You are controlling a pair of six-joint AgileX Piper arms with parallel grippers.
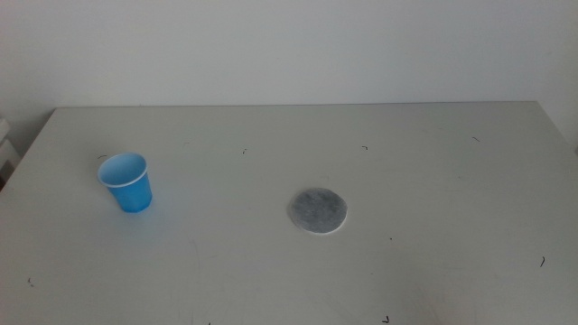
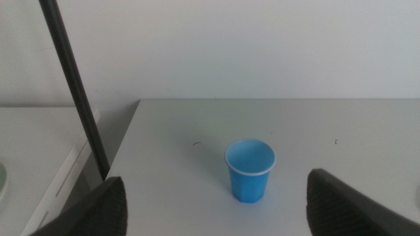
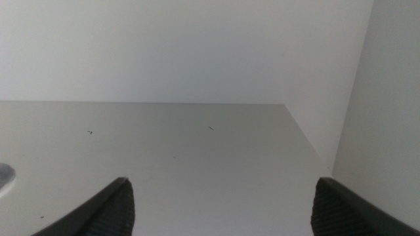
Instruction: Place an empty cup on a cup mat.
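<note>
The bright blue cup (image 1: 126, 181) stands upright and empty on the left side of the white table. The round grey cup mat (image 1: 318, 211) lies flat near the table's middle, well to the right of the cup. Neither arm shows in the middle view. In the left wrist view the cup (image 2: 250, 169) stands ahead of my left gripper (image 2: 216, 216), whose jaws are wide open and empty. My right gripper (image 3: 220, 213) is open and empty over the bare right part of the table; a sliver of the mat (image 3: 5, 177) shows at that picture's edge.
The table (image 1: 433, 181) ends at a white wall behind. A dark pole (image 2: 75, 92) stands off the table's left edge, beside a lower white surface (image 2: 33, 151). A white wall panel (image 3: 387, 98) rises past the table's right edge.
</note>
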